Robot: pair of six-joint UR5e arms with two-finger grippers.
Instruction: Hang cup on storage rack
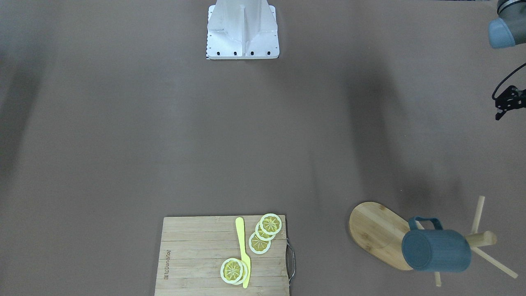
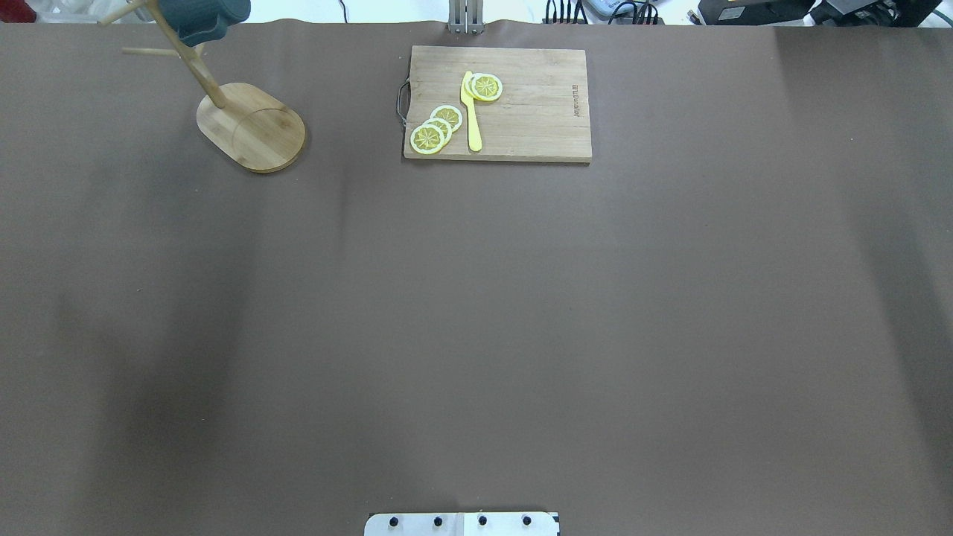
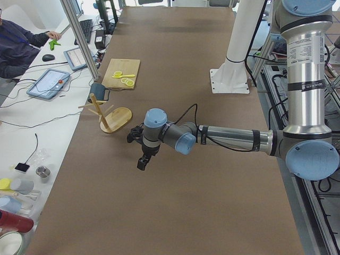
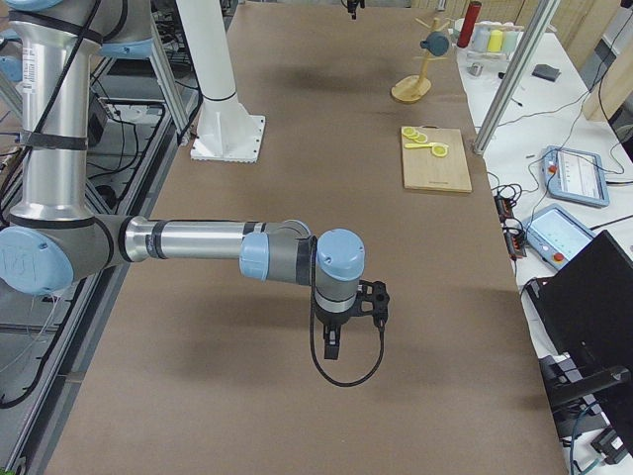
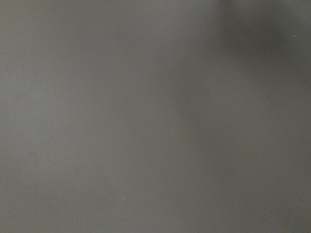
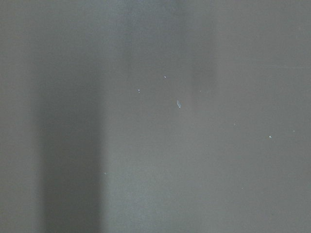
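Note:
The slate-blue cup (image 1: pixel 435 250) hangs by its handle on a peg of the wooden storage rack (image 1: pixel 378 232), tilted on its side above the oval base. It also shows at the far left in the overhead view (image 2: pixel 205 18), on the rack (image 2: pixel 253 130). My left gripper (image 3: pixel 142 162) hovers over bare table, well apart from the rack (image 3: pixel 118 118); I cannot tell whether it is open. My right gripper (image 4: pixel 332 348) hangs over the table far from the rack (image 4: pixel 410 91); I cannot tell its state. Both wrist views show only blurred table surface.
A rectangular bamboo cutting board (image 2: pixel 528 112) with lemon slices (image 2: pixel 435 128) and a yellow knife (image 2: pixel 471 112) lies at the far edge. The robot's white base plate (image 1: pixel 242 41) is at the near side. A seated operator (image 3: pixel 21 45) and tablets are beside the table.

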